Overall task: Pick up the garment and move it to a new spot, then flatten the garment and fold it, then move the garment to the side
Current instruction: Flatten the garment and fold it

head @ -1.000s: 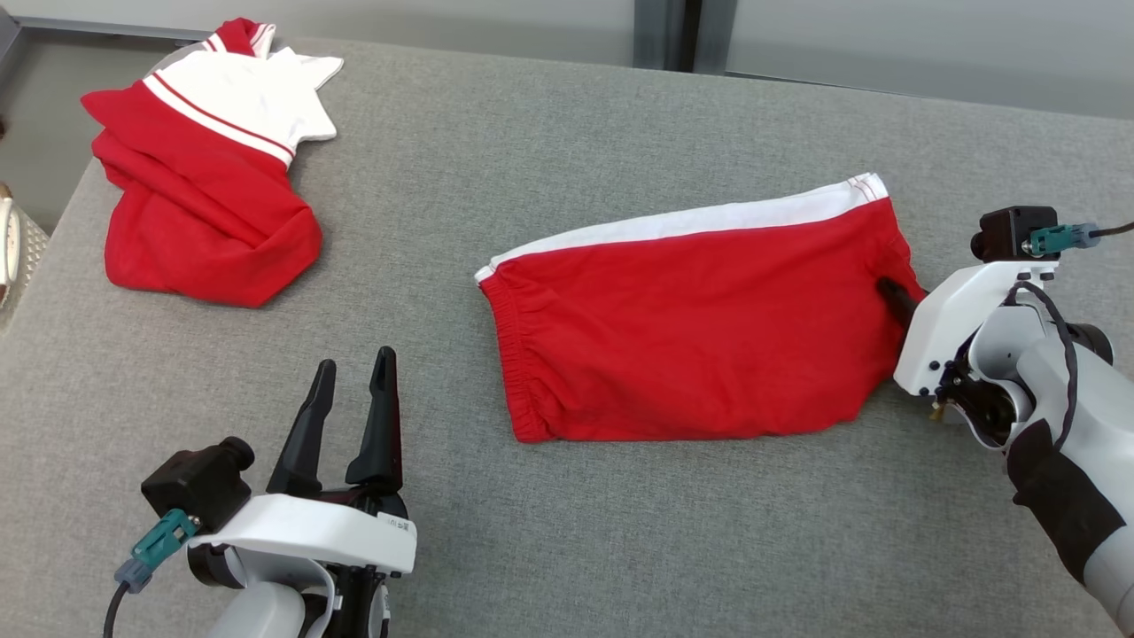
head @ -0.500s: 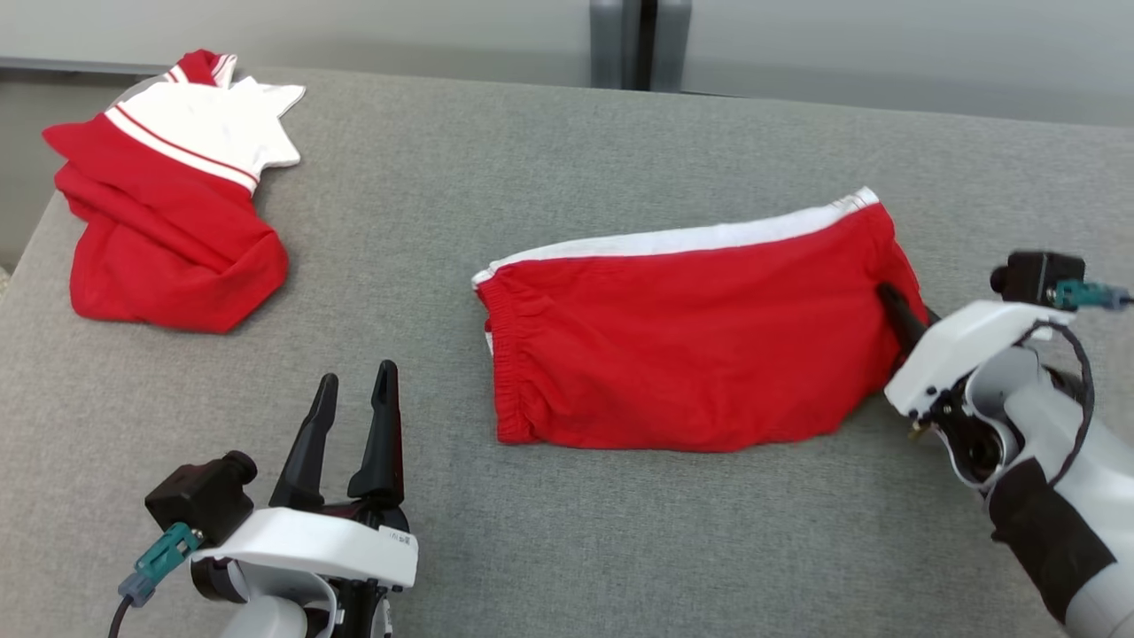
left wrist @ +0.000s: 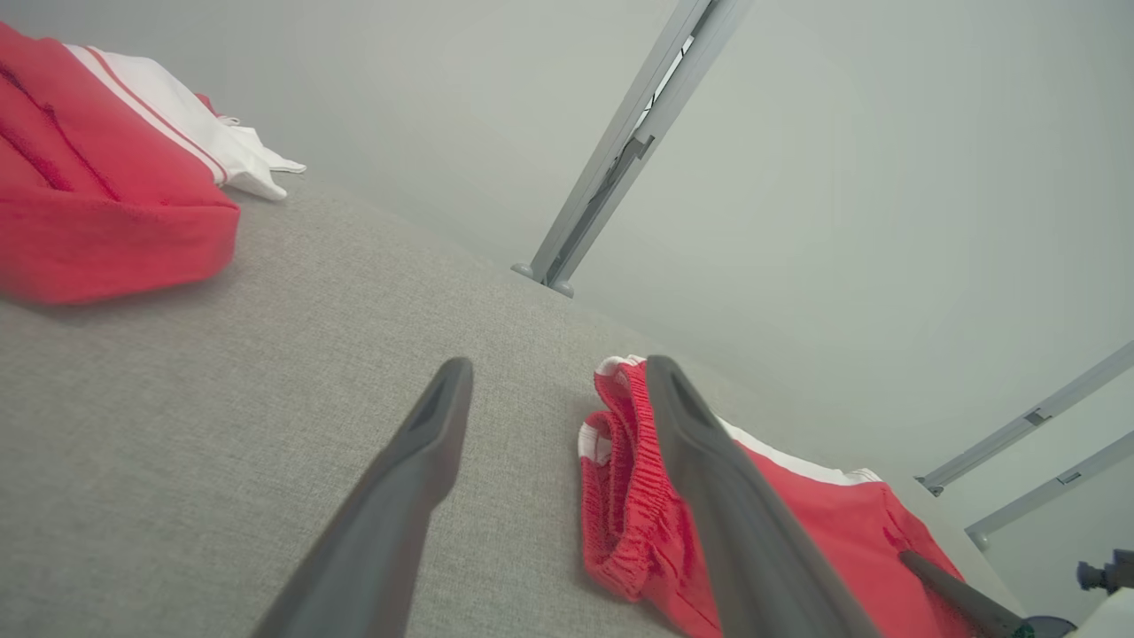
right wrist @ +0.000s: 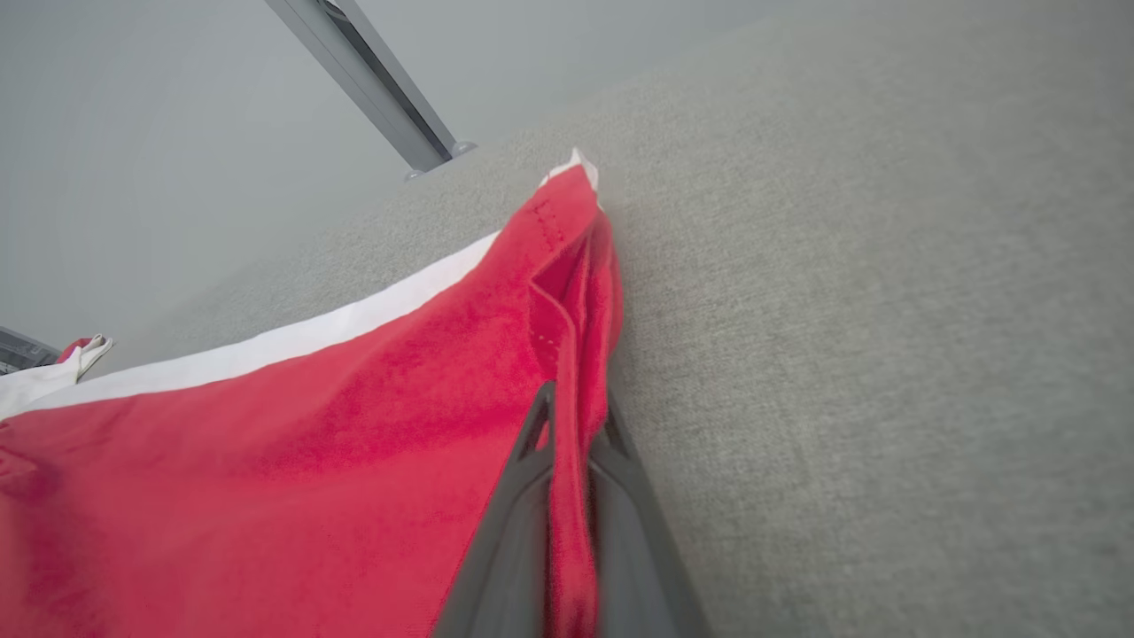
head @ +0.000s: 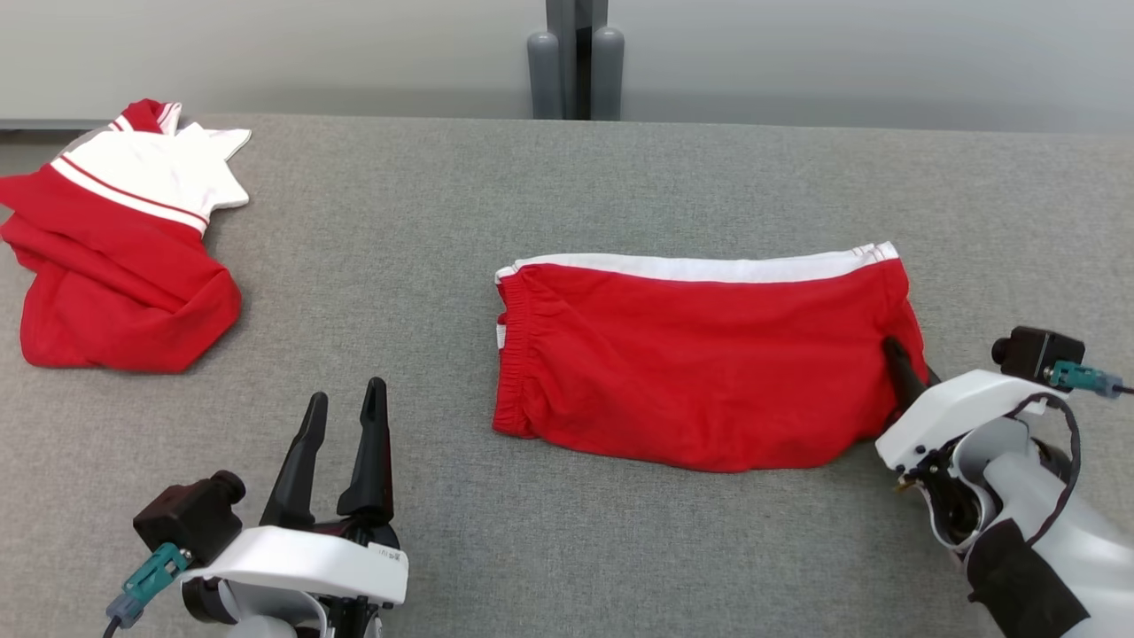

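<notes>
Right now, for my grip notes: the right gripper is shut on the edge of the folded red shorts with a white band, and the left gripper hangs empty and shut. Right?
No: the left gripper hangs empty but open, its fingers apart in the left wrist view. The right gripper is shut on the edge of the folded red shorts.

The garment (head: 700, 363) lies on the bench (head: 399, 266), right of centre; a second garment (head: 115, 266) lies well apart at the far left. The left claw (head: 346, 392) is in front, between them; the right claw (head: 895, 354) is at the garment's right edge.
</notes>
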### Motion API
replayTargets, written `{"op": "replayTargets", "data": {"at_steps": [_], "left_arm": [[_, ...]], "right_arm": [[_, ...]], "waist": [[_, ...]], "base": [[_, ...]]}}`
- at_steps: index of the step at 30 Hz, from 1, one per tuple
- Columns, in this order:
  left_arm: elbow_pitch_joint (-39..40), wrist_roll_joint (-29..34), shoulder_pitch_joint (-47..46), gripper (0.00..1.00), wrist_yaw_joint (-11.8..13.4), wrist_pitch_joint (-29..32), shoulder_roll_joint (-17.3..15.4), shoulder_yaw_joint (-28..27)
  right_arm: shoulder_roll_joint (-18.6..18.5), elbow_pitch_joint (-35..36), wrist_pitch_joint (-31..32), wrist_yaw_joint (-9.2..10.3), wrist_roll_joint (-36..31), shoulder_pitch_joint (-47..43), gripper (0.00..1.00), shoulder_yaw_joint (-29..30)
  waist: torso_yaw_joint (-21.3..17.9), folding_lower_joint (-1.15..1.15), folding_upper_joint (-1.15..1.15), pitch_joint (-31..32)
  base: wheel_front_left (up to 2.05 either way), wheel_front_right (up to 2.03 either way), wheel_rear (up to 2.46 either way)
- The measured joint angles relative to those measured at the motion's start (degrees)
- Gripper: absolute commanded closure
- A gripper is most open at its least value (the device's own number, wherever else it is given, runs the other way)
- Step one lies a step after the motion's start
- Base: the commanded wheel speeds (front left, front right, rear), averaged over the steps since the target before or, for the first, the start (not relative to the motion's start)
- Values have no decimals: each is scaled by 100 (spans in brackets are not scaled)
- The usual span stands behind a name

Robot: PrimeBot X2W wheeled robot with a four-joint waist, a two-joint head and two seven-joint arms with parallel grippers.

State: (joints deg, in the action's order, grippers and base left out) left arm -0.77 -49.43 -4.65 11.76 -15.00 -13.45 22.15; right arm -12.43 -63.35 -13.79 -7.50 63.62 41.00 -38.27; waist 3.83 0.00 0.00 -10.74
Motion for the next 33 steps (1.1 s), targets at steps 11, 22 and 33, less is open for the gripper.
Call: {"op": "replayTargets", "data": {"at_steps": [11,22,33], "left_arm": [[42,0,139,0,51,3,-55,12],[167,0,331,0,100,3,-115,-25],[310,159,554,0,244,2,-229,-196]], "right_arm": [[171,-114,-94,0,-156,-188,44,214],[18,-164,-112,0,-666,-258,0,466],[-204,1267,-121,0,-2610,-882,0,1971]], "waist": [[-98,0,0,185],[-269,0,0,376],[-619,0,0,511]], "base": [[0,0,0],[0,0,0],[0,0,0]]}}
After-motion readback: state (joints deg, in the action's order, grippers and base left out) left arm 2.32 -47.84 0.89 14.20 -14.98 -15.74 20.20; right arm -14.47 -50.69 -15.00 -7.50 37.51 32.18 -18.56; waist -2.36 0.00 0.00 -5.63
